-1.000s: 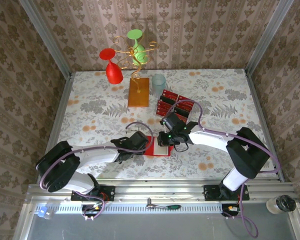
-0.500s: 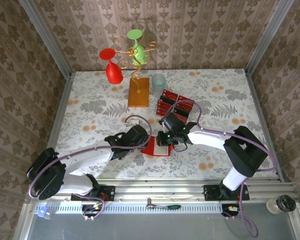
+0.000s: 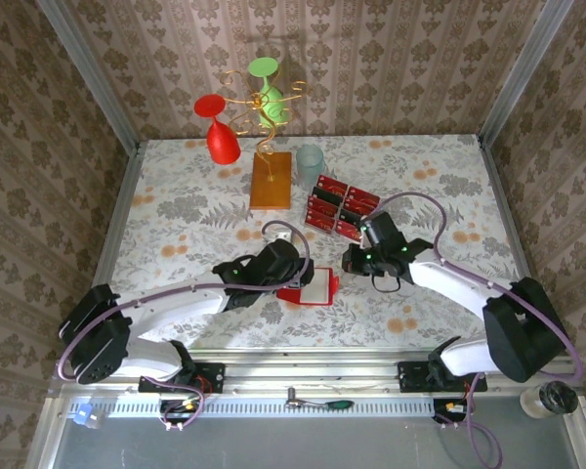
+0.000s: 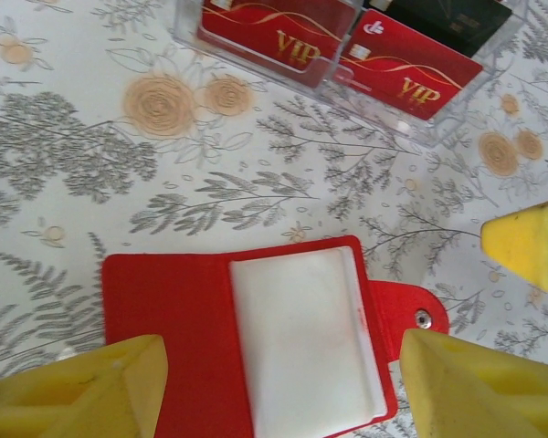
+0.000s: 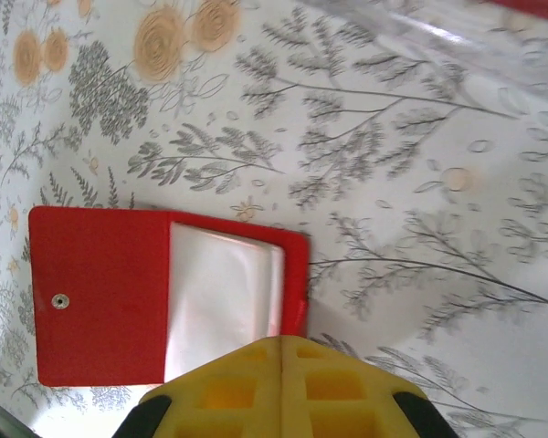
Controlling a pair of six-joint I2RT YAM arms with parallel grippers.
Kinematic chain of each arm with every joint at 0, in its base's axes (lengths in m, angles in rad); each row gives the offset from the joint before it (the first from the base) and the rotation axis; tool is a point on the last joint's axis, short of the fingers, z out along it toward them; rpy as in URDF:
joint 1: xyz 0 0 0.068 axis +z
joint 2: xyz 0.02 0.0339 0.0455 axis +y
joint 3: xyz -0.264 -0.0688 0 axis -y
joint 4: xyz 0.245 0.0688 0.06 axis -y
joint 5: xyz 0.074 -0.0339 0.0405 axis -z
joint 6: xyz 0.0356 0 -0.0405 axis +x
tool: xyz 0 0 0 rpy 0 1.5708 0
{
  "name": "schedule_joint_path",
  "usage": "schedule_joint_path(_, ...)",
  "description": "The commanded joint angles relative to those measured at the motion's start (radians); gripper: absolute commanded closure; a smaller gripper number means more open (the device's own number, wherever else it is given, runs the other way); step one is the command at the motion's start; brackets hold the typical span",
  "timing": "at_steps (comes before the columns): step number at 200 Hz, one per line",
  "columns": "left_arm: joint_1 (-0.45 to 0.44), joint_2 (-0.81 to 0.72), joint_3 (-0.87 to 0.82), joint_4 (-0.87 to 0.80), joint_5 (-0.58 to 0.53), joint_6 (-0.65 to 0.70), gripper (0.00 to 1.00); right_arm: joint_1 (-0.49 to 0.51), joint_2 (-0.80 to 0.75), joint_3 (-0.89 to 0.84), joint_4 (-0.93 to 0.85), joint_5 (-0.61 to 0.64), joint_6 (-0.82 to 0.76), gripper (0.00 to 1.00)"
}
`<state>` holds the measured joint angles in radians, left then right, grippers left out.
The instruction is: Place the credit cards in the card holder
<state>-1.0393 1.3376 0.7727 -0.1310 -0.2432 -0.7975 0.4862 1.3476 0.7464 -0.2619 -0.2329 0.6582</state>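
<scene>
The card holder (image 3: 311, 289) lies open on the flowered table, its pale inside (image 4: 301, 338) facing up and its snap tab (image 4: 411, 315) to the right. My left gripper (image 3: 295, 274) hovers open just above it, with one yellow finger (image 4: 73, 392) on each side and nothing gripped. My right gripper (image 3: 352, 260) is shut and empty, a short way right of the holder (image 5: 100, 301); its closed tip (image 5: 283, 345) sits just past the holder's right end. Red credit cards (image 3: 336, 207) marked VIP (image 4: 279, 32) stand in a clear tiered stand behind the holder.
A gold wire rack on an orange base (image 3: 272, 181) holds a red glass (image 3: 220, 137) and a green one (image 3: 269, 98) at the back. A pale cup (image 3: 310, 162) stands beside it. Metal rails and papered walls close in the table.
My right gripper has drawn back to the right, off the holder. My left gripper has moved right over the holder, which now shows its pale inside.
</scene>
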Motion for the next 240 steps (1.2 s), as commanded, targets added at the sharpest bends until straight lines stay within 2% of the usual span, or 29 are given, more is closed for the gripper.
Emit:
schedule_joint_path(1,-0.012,0.025,-0.029,0.071,0.039,-0.032,0.31,-0.009,-0.03,-0.01,-0.047,-0.029,-0.019,0.93)
schedule_joint_path(37,-0.023,0.051,-0.058,0.09,0.033,-0.039,0.31,0.011,-0.008,-0.006,-0.003,-0.096,0.005,0.92)
schedule_joint_path(70,-0.026,0.061,-0.095,0.102,0.017,-0.049,0.31,0.092,0.038,0.033,0.026,-0.075,0.034,0.93)
schedule_joint_path(111,-0.027,0.081,-0.126,0.125,-0.001,-0.058,0.31,0.175,0.177,0.102,0.058,-0.038,0.06,0.93)
schedule_joint_path(147,-0.028,0.102,-0.154,0.145,-0.02,-0.065,0.31,0.177,0.234,0.118,0.072,0.028,0.046,0.94)
schedule_joint_path(240,-0.038,0.162,-0.17,0.168,-0.044,-0.048,0.3,0.169,0.319,0.105,0.141,0.033,0.013,0.95)
